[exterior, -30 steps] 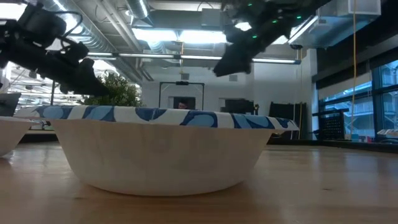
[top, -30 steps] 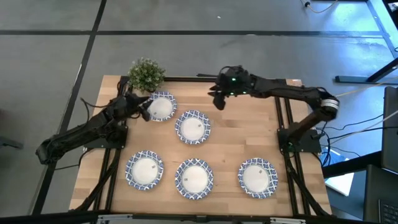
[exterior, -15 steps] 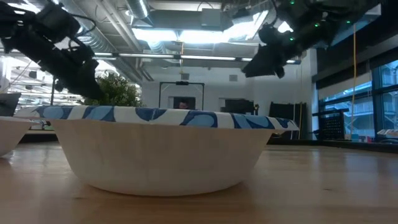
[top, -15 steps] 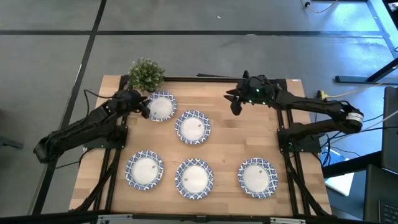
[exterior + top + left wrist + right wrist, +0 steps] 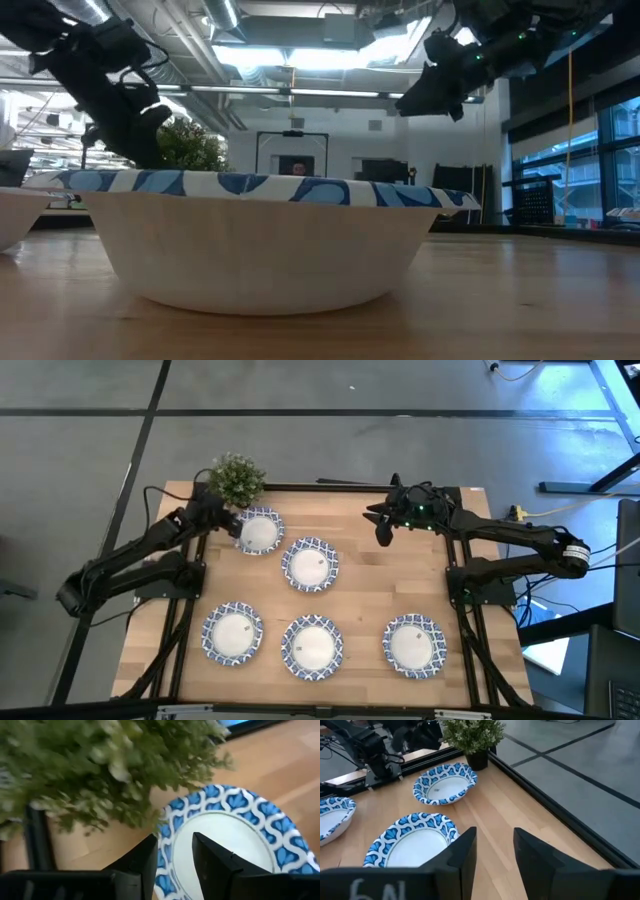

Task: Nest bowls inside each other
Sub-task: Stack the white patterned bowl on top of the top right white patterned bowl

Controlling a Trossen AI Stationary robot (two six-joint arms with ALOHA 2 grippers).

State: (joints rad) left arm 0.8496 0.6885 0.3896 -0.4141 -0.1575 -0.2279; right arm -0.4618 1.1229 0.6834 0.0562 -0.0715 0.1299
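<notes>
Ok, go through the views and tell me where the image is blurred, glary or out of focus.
Left wrist view: the potted plant is smeared with blur, and the bowl beside it is soft. Low view: the ceiling lights glare, leaving both arms as dark shapes; the near bowl fills the frame. High view: evenly lit and sharp. Right wrist view: mostly sharp, only its own fingers look soft.

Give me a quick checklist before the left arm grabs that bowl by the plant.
1. Left tool open: ok, its fingers are apart.
2. Left tool lined up on the bowl by the plant: ok, its fingers straddle the rim in the wrist view.
3. Plant clear of the tool: not ok, leaves crowd it.
4. Right tool out of the way: ok, over bare table.
5. Bowls nested so far: not ok, five visible, all separate.
</notes>
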